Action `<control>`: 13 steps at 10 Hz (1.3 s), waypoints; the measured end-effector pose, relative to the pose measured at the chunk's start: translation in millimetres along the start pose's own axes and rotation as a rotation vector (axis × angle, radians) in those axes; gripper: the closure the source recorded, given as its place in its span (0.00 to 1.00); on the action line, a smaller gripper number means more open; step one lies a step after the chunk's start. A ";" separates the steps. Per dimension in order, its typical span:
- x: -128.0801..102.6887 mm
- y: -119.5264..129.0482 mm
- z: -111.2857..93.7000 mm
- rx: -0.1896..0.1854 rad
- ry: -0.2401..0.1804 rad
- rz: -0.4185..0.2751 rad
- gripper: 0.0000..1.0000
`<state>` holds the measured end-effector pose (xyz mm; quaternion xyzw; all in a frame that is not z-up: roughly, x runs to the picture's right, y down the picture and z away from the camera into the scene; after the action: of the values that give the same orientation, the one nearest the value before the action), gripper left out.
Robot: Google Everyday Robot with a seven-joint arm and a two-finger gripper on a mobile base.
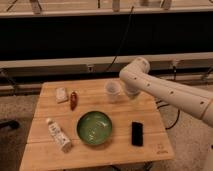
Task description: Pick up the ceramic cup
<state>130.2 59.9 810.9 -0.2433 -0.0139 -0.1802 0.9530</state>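
Nearest the camera on the wooden tabletop [45, 115], a white tube-shaped bottle [59, 135] lay on its side at about 8 o'clock from the wide green bowl [94, 127]. A flat black rectangular object [136, 133] lay at the bowl's 3 o'clock, apart from it. Farther back, at the bowl's 11 o'clock, sat a small reddish-brown item [73, 100], with a small white item [61, 94] just beside it at its 10 o'clock. The ceramic cup [112, 91] stood upright at the bowl's 1 o'clock, toward the far edge of the tabletop. The gripper [131, 92] hung just beside the cup at its 3 o'clock, carried by the white arm [170, 92] reaching in from the right. The gripper was open; whether it touched the cup could not be told.
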 end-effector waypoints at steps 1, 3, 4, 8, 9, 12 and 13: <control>-6.8 -5.3 7.1 0.002 -0.002 -0.025 0.20; -16.2 -6.1 24.7 0.004 -0.005 -0.064 0.20; -17.8 -4.0 31.4 0.005 -0.003 -0.067 0.20; -16.0 -2.8 25.3 0.013 -0.007 -0.105 0.37; -15.7 -3.6 21.0 0.013 -0.005 -0.110 0.49; -16.6 -3.7 13.3 0.016 -0.006 -0.156 0.80; -11.8 -2.2 10.8 0.021 -0.004 -0.171 0.89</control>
<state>119.1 67.2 820.0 -0.2314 -0.0384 -0.2603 0.9366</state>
